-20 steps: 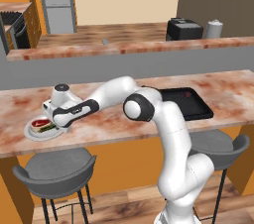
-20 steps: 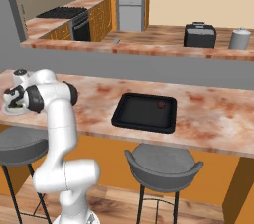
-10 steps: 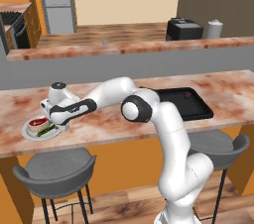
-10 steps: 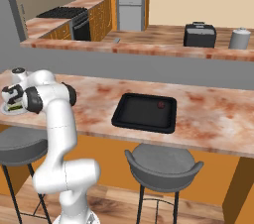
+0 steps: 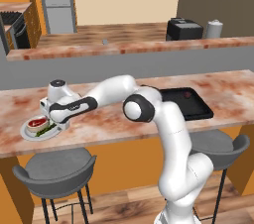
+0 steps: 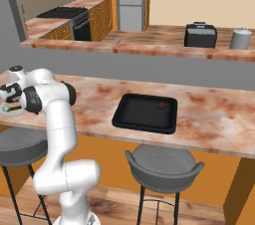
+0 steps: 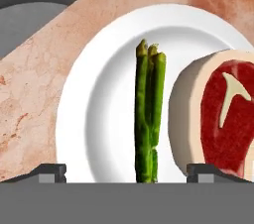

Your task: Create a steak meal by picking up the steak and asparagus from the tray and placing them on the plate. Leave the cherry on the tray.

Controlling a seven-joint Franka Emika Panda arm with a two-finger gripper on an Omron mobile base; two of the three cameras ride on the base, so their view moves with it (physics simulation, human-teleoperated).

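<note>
The round white plate (image 7: 79,94) lies on the counter's left end, also visible as the plate (image 5: 29,134) and the plate (image 6: 7,111). On it rest the steak (image 7: 225,114), red with a pale rim, and beside it the green asparagus (image 7: 149,119). From the left base view the steak (image 5: 35,123) and asparagus (image 5: 45,129) sit under my hand. My gripper (image 7: 128,171) hovers just above the plate, open, its fingertips (image 7: 49,171) wide apart on either side of the asparagus. The gripper (image 5: 52,123) points down at the plate. The black tray (image 5: 191,106) holds the cherry (image 5: 187,94).
The tray (image 6: 144,114) with the cherry (image 6: 161,105) sits mid-counter, right of the arm. Two grey stools (image 5: 54,168) stand under the counter's front edge. A black toaster (image 6: 200,35) and a grey canister (image 6: 241,39) stand on the far counter.
The hand has shifted slightly left and settled over the plate. The steak has shifted slightly left with the plate; the tray and cherry have not moved.
</note>
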